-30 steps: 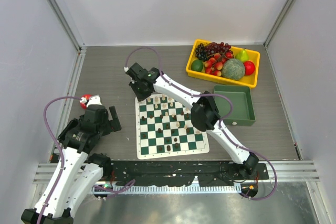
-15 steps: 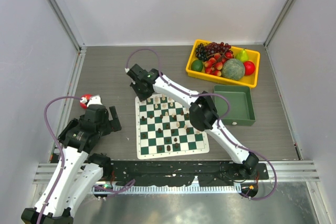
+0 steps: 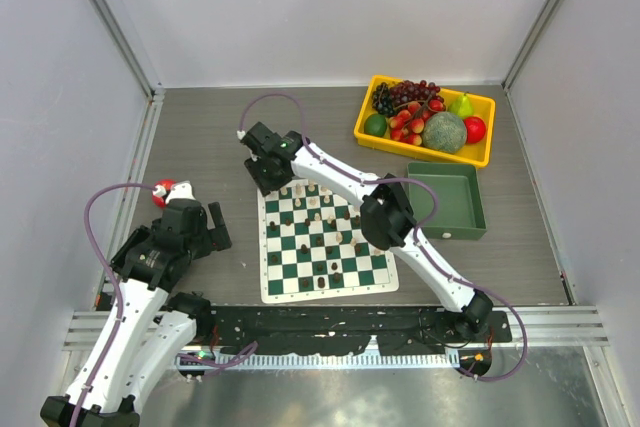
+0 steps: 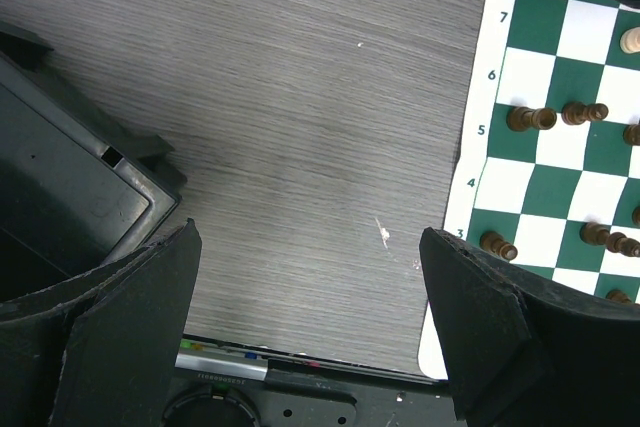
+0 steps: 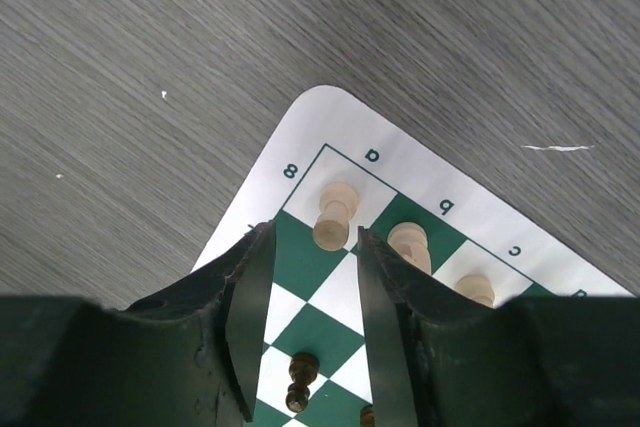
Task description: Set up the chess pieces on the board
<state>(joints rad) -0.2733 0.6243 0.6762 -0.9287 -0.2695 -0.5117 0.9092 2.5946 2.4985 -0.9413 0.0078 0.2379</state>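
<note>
The green-and-white board (image 3: 330,293) lies at the table's middle with cream and dark chess pieces scattered on it. My right gripper (image 3: 272,179) hovers over the board's far left corner. In the right wrist view it (image 5: 313,245) is open and empty. A cream piece (image 5: 335,214) stands on the a8 corner square just beyond its tips, with another cream piece (image 5: 410,245) beside it and a dark piece (image 5: 300,379) between the fingers, lower down. My left gripper (image 3: 207,224) is open and empty over bare table left of the board (image 4: 485,97); dark pieces (image 4: 530,118) show there.
A yellow tray (image 3: 420,151) of toy fruit sits at the back right. A plain green bin (image 3: 447,202) stands right of the board. A red-and-white object (image 3: 161,190) lies by my left arm. Metal-framed walls enclose the table.
My right gripper has shifted very slightly left over the board's far left corner. The left arm has not moved.
</note>
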